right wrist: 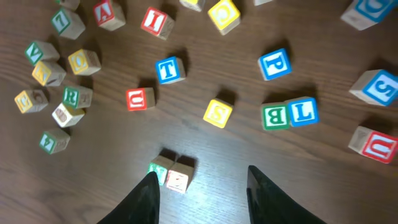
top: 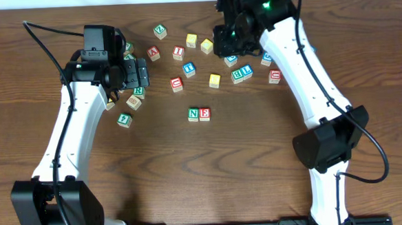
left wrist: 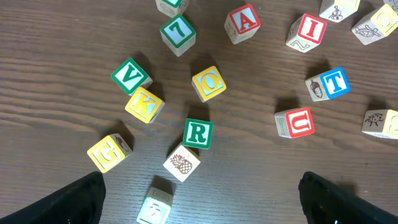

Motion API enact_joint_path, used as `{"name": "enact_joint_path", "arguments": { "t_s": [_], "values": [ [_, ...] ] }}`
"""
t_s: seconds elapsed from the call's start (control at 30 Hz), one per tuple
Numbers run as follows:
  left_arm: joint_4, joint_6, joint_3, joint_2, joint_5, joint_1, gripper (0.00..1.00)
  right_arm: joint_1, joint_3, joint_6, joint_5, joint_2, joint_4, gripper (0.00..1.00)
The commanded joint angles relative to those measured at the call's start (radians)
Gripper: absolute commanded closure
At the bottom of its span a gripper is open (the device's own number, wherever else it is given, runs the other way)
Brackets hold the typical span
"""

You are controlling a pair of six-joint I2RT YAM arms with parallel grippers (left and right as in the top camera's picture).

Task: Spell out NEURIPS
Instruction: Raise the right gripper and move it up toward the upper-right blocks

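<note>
A green block (top: 193, 113) and a red block (top: 204, 114) sit side by side at the table's middle; they also show in the right wrist view (right wrist: 161, 170) (right wrist: 178, 177). Loose letter blocks lie behind them: red U (top: 177, 84) (left wrist: 295, 122) (right wrist: 140, 98), green R (left wrist: 198, 133) (right wrist: 78, 96), red I (top: 178, 52) (left wrist: 308, 30), blue P (right wrist: 274, 64), yellow S (top: 214, 79) (right wrist: 218, 112). My left gripper (top: 141, 73) (left wrist: 199, 205) is open and empty above the left cluster. My right gripper (top: 226, 43) (right wrist: 202, 199) is open and empty, high above the back blocks.
Other blocks lie around: blue T (left wrist: 329, 84), red A (left wrist: 242, 23), yellow O (left wrist: 209, 83), green V (left wrist: 130, 76), yellow K (left wrist: 145, 104), yellow G (left wrist: 109, 152), a pineapple block (left wrist: 182, 163), green B (right wrist: 274, 116), blue L (right wrist: 303, 111), a second red U (right wrist: 376, 144).
</note>
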Motion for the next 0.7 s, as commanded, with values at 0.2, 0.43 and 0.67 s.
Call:
{"name": "enact_joint_path", "arguments": {
  "t_s": [0.2,0.43,0.67],
  "values": [
    [-0.003,-0.005,0.024,0.009,-0.009,0.002,0.03,-0.006,0.019,0.011,0.072,-0.019,0.013,0.57],
    [-0.003,-0.005,0.024,0.009,-0.009,0.002,0.02,-0.021,0.018,0.021,0.104,-0.016,0.030,0.54],
    [0.042,-0.005,0.024,0.009,-0.009,0.002,0.02,-0.037,0.018,0.026,0.105,-0.016,-0.019,0.53]
  ]
}}
